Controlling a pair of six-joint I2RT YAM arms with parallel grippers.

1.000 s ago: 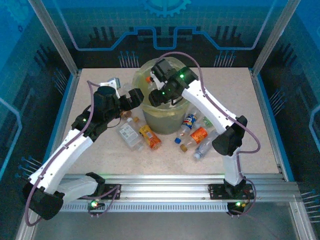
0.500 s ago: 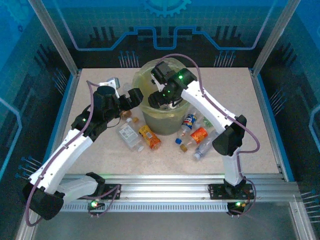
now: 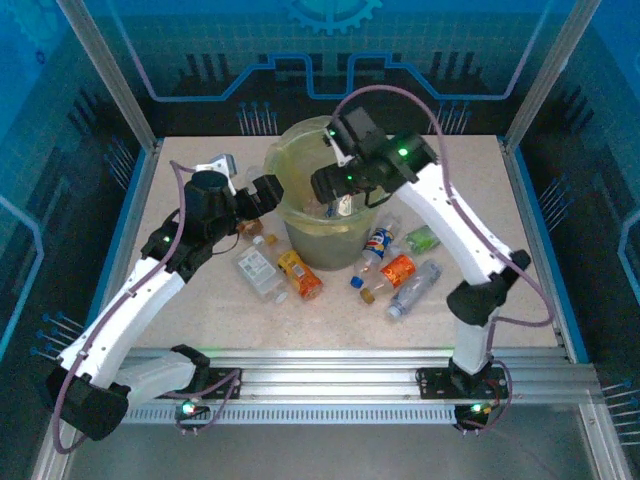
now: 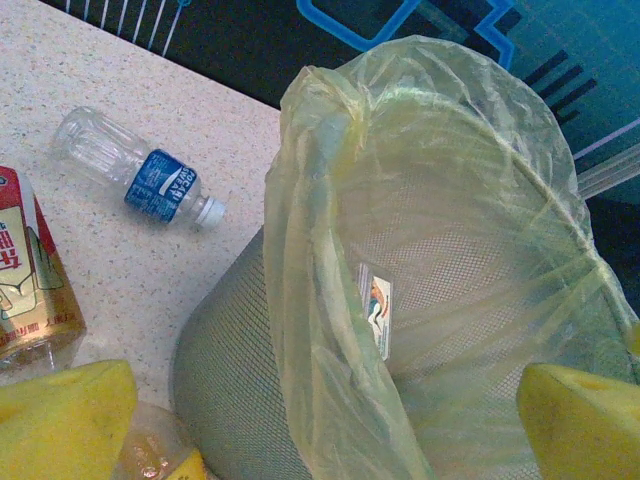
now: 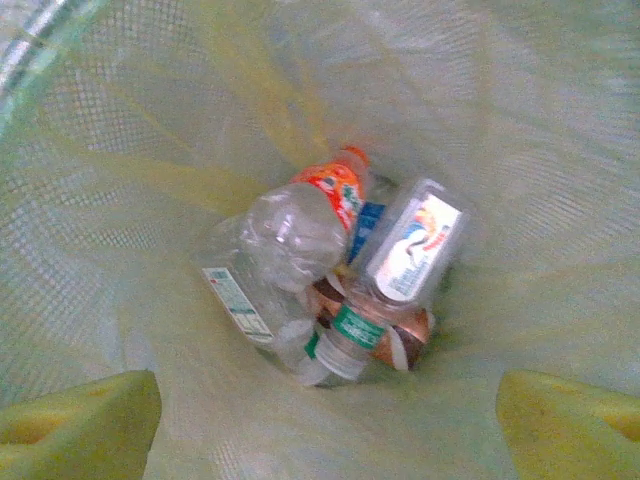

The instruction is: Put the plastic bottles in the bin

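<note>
Several small plastic bottles [image 3: 300, 275], clear, orange and blue-red labelled, lay scattered in the middle of the speckled worktop [image 3: 330, 325], against the near foot of the large round yellow-green translucent plastic bin [image 3: 320, 245]. Left gripper [image 3: 266, 193], jaws apart and empty, hung at the bin's left rim, with a clear blue-labelled bottle [image 4: 140, 175] lying just beyond. Right gripper [image 3: 330, 185], also spread and empty, hung over the bin's mouth above more bottles [image 5: 300, 225] heaped inside.

High behind, looking down; close at each wrist, left beside, right into the shared round translucent yellow-green plastic bin [image 3: 318, 245].
</note>
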